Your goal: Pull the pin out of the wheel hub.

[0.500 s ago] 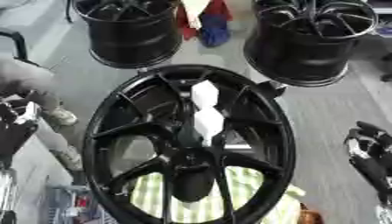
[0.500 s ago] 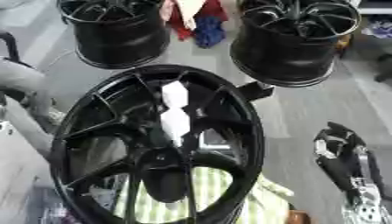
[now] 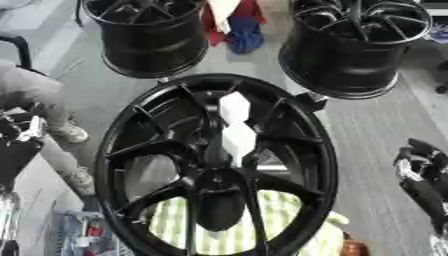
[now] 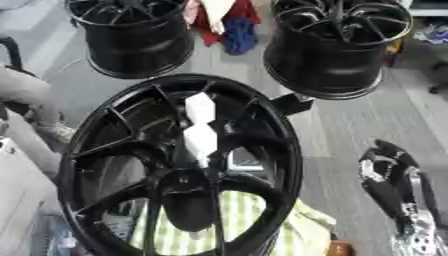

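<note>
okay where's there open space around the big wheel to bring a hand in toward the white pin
Bare grey floor lies open between the big wheel and the right hand, below the right rear wheel. A narrower gap runs between the two rear wheels, past the left one. The left side is crowded. The white pin stands untouched.

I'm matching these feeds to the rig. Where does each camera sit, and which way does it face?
Left eye view: in the head, looking down at the black wheel hub with its white pin; left hand at the left edge, right hand at the right.
Right eye view: beside it, facing the same way; the right hand shows, the left hand does not.
Shared: hub, pin, two black wheels beyond.
</note>
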Available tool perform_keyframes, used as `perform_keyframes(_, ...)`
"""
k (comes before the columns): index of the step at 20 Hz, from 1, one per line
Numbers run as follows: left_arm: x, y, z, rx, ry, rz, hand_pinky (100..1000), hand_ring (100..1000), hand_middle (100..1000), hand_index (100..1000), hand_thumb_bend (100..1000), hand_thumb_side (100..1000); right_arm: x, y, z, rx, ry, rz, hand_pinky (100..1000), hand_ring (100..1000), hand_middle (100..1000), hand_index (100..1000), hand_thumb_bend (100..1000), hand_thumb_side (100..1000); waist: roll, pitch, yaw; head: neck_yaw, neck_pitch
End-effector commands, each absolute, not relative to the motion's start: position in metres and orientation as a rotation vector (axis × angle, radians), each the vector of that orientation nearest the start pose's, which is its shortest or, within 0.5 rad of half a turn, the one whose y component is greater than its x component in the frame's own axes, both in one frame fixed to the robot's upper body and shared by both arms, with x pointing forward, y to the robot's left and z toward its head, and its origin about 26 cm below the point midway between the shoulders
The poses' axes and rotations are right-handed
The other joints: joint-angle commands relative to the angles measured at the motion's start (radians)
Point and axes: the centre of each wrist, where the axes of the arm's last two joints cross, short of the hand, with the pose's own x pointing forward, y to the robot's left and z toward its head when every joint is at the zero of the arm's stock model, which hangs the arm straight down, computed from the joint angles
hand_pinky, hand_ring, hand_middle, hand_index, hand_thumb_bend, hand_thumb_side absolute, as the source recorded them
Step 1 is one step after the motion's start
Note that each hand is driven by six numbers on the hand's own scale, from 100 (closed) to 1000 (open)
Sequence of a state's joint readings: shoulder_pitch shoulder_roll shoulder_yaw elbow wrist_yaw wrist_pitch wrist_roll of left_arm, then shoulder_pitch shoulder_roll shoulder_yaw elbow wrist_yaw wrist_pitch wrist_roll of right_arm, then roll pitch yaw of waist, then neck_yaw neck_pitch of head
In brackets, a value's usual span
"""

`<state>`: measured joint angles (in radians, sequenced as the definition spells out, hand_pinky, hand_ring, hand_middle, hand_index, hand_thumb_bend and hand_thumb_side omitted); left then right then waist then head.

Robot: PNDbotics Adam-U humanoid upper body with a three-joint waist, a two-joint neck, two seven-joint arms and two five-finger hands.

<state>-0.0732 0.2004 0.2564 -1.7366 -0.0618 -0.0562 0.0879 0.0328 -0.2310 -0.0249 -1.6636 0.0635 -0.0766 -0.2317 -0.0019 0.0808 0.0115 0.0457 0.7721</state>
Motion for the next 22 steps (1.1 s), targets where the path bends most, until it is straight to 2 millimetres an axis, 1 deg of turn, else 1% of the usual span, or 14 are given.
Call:
perform_keyframes(1,0.284,0.346,0.085,0.482,-1.897,0.007,644,625,687,799,252,291,0.271,-0.317,0.042,-0.469,-1.782,0.089,719,615,685,811,100,303,-0.001,-0.008,0.002,0.000,-0.002)
perform_keyframes(2,0.284,0.346,0.084,0.481,-1.897,0.004,644,625,687,799,252,291,0.272,-0.321,0.049,-0.480,-1.794,0.115,719,616,685,811,100,301,-0.002,-0.009,0.003,-0.001,-0.002)
perform_keyframes(4,0.285,0.345,0.084,0.476,-1.896,-0.004,644,625,687,800,251,292,0.276,-0.329,0.070,-0.509,-1.833,0.196,724,619,689,816,100,282,-0.003,-0.009,0.006,-0.003,-0.002)
perform_keyframes(6,0.285,0.344,0.084,0.469,-1.896,-0.014,644,625,687,801,251,293,0.281,-0.334,0.098,-0.536,-1.883,0.307,729,623,693,821,100,264,-0.004,-0.010,0.009,-0.006,-0.002)
perform_keyframes(8,0.285,0.343,0.084,0.462,-1.896,-0.022,644,625,686,801,250,294,0.285,-0.336,0.130,-0.554,-1.933,0.436,737,628,699,829,100,245,-0.004,-0.010,0.013,-0.008,-0.002)
perform_keyframes(11,0.286,0.342,0.084,0.453,-1.899,-0.037,644,625,686,803,250,297,0.287,-0.329,0.180,-0.547,-2.004,0.670,747,639,708,842,100,221,-0.005,-0.009,0.021,-0.011,-0.002)
perform_keyframes(14,0.286,0.341,0.085,0.443,-1.904,-0.050,643,625,686,803,249,297,0.287,-0.317,0.222,-0.516,-2.040,0.896,755,650,717,852,100,205,-0.006,-0.007,0.030,-0.014,-0.002)
perform_keyframes(15,0.287,0.340,0.085,0.441,-1.905,-0.054,643,625,685,804,248,298,0.288,-0.315,0.233,-0.504,-2.043,0.964,761,659,724,861,100,183,-0.007,-0.007,0.034,-0.015,-0.002)
perform_keyframes(18,0.287,0.339,0.085,0.430,-1.908,-0.068,643,624,684,804,248,298,0.292,-0.304,0.259,-0.463,-2.037,1.165,768,670,734,880,100,160,-0.010,-0.005,0.046,-0.019,-0.002)
perform_keyframes(22,0.289,0.336,0.087,0.413,-1.915,-0.092,642,624,683,806,246,300,0.296,-0.287,0.281,-0.379,-2.009,1.381,776,686,747,896,100,152,-0.013,0.002,0.064,-0.026,-0.008)
